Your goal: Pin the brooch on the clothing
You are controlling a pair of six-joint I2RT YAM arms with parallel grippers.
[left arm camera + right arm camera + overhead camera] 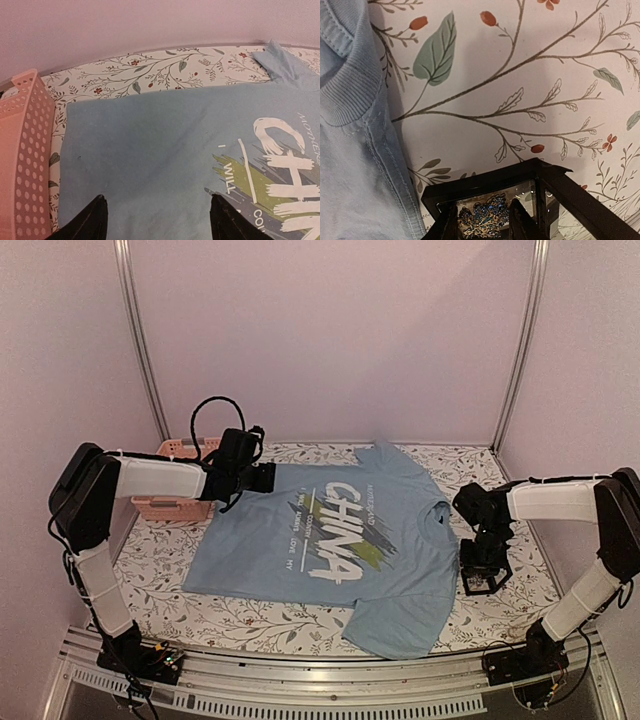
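On the table the brooch sits in the box, flanked by the right gripper (grip unclear); the left gripper hangs open over the shirt.

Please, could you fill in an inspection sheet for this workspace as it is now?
Surface: floral table cover, lying flat.
Job's things: T-shirt spread flat, print up; brooch inside black open-frame box beside the T-shirt.
Clutter: pink basket at far left.
Grippers: left gripper open above the T-shirt, empty; right gripper in the box, fingers either side of the brooch, grip unclear.
Cables: black cable loop over left wrist.
Surroundings: pale walls, metal posts.
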